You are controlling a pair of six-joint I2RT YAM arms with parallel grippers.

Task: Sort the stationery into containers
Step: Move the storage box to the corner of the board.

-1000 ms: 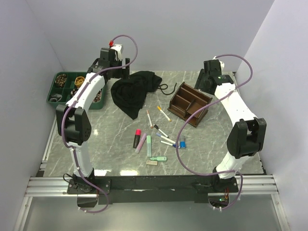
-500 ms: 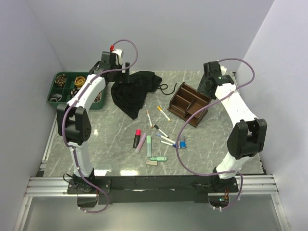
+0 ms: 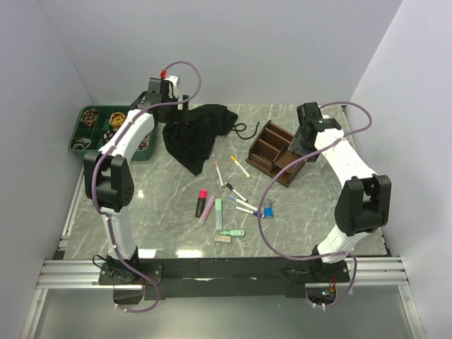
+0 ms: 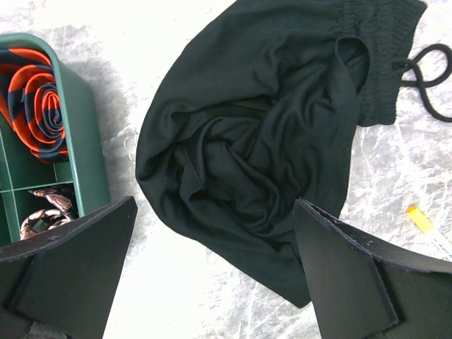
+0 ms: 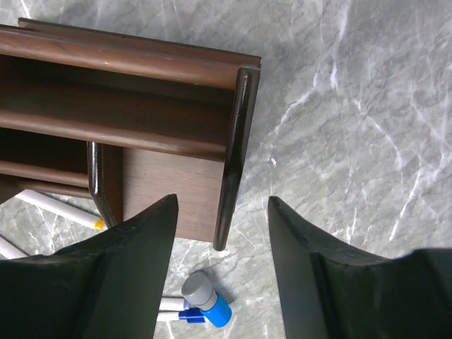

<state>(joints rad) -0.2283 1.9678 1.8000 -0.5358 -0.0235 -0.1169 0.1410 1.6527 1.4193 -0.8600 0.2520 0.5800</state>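
Right tool, spread and empty, hangs over an end wall of the wooden organiser; descending here could knock it. Left tool, also spread, could snag the black cloth.

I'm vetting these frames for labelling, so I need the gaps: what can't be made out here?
- Green tray: left wrist view cuts it at the left edge and a left claw finger covers its lower cells; overhead, the left arm hides its right side.
- Wooden organiser: right wrist view cuts it at the top and left edges.
- Anything under the black cloth: hidden in both views.
- Eraser: too small overhead.
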